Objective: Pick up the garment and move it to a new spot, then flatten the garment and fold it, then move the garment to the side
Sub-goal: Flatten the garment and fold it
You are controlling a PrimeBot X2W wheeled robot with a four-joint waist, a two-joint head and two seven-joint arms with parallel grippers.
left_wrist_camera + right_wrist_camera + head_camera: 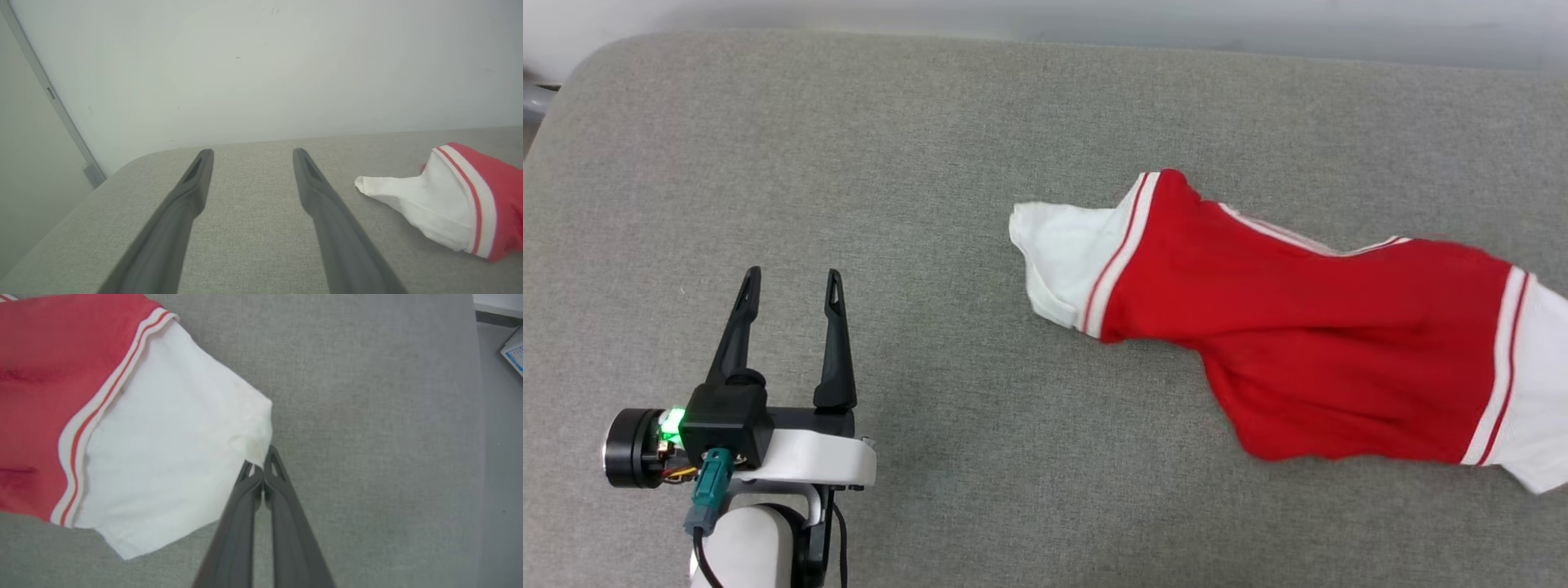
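The garment (1307, 359), a red jersey with white short sleeves and red-white striped trim, lies twisted across the right half of the grey padded surface (931, 163). My left gripper (788, 298) stands open at the lower left, well to the left of the garment's near white sleeve (425, 208), with nothing between its fingers. In the right wrist view my right gripper (259, 463) is shut on the edge of the other white sleeve (163, 457). No print shows on the side facing up.
The grey surface ends at a rounded far-left corner (135, 161) before a pale wall (261, 61). Beyond its right edge lies grey floor with a white box (514, 351).
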